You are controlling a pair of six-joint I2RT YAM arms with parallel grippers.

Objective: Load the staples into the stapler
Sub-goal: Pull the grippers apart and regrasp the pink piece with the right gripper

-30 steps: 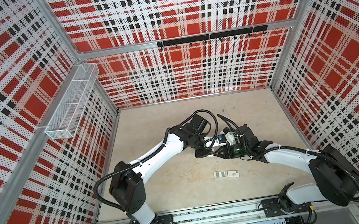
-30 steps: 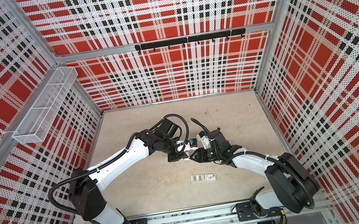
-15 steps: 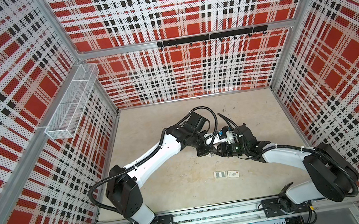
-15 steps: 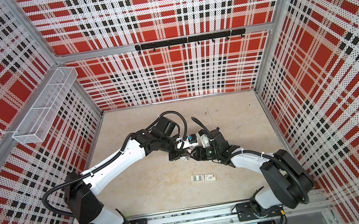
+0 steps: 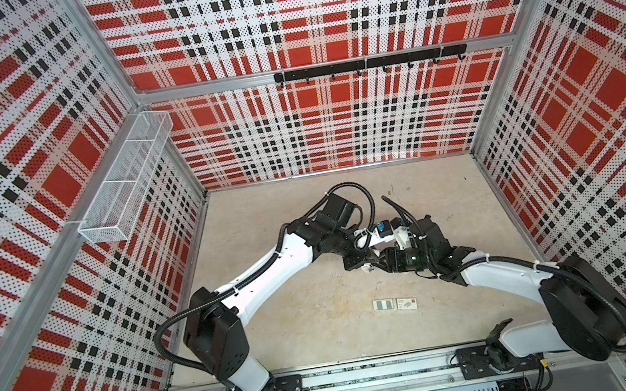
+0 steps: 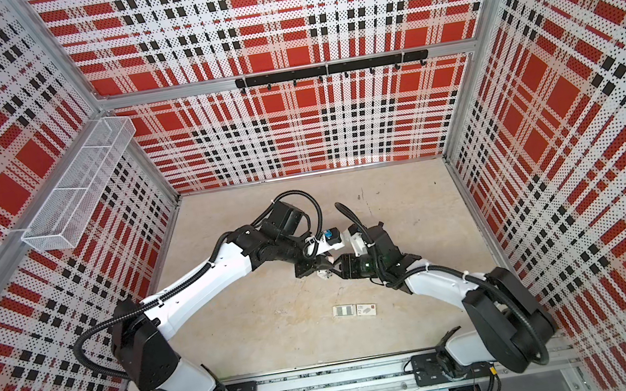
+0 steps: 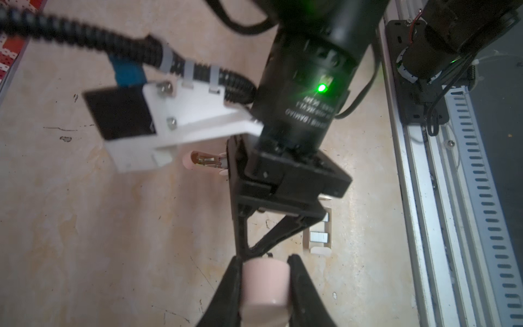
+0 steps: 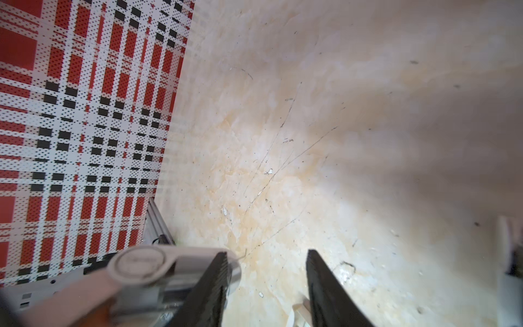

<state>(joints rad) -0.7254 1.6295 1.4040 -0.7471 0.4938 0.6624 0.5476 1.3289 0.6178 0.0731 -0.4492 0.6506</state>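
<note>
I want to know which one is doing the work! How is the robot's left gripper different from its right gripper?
The left gripper is shut on the pale pink stapler; the right gripper is open, with only bare table showing between its jaws. In both top views the left gripper reaches in from the left side, the right gripper from the right. Both are black and two-fingered, and they come close together near the table's middle.
</note>
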